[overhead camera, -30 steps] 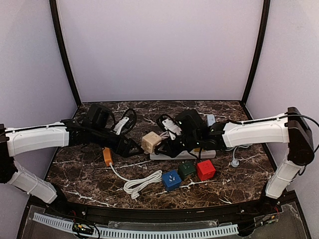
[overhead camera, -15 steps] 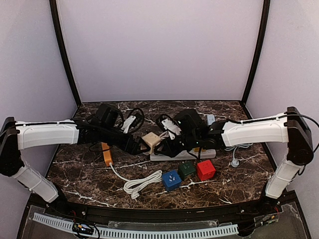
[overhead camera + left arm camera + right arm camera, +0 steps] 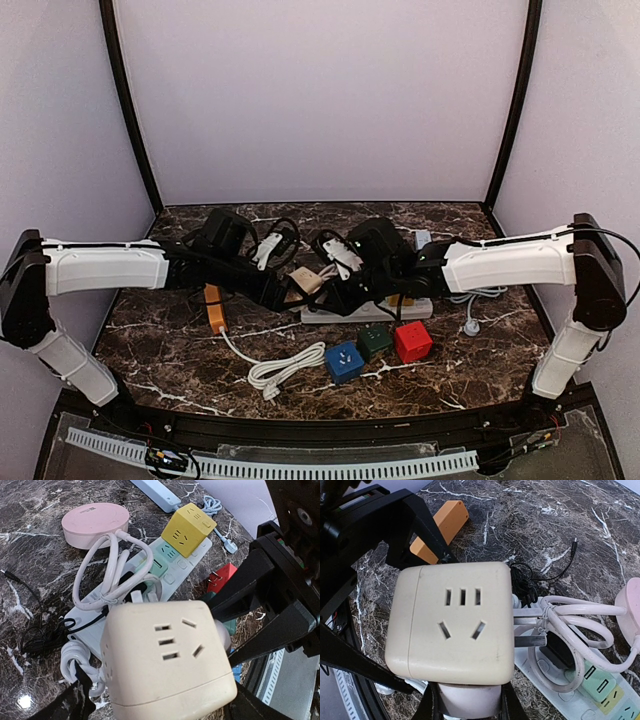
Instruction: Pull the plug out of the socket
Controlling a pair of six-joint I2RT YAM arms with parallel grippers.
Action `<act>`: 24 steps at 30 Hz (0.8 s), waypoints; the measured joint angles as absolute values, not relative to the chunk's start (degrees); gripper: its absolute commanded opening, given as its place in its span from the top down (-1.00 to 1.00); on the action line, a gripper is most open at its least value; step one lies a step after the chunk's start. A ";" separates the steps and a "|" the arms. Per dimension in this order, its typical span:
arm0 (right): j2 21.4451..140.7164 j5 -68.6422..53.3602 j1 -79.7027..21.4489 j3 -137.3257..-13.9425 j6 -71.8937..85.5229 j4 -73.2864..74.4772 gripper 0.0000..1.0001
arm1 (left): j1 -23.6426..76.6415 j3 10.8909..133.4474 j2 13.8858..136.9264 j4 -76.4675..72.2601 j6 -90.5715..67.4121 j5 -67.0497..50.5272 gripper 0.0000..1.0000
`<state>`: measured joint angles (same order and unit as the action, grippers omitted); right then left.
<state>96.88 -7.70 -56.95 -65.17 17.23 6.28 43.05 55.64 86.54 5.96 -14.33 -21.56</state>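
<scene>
The cream cube-shaped plastic socket [image 3: 455, 620] is held up over the dark marble table [image 3: 180, 360], near the left end of the white power strip [image 3: 185, 570], seemingly so that each arm can take one half of the joint. The right gripper [image 3: 470, 711] is clamped on the pale round plug [image 3: 470, 699] seated in the cube's face nearest it. The left gripper [image 3: 161, 704] stands spread wide astride the cube's body, its pads not visibly pressing, so the plug looks not yet pulled free. Both arms reach inward from the sides, forearms roughly level and wrists facing each other at mid-table.
</scene>
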 measured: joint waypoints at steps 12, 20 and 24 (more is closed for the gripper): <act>96.92 -7.16 -56.58 -65.80 17.41 6.85 1.00 | 43.57 57.89 87.42 6.94 -12.86 -21.37 0.78; 96.90 -7.70 -56.29 -65.45 16.73 6.07 1.00 | 43.64 58.92 87.42 9.08 -10.15 -20.53 0.99; 96.42 -10.66 -55.31 -63.40 16.45 3.18 1.00 | 43.66 59.44 87.42 10.48 -8.29 -21.50 0.99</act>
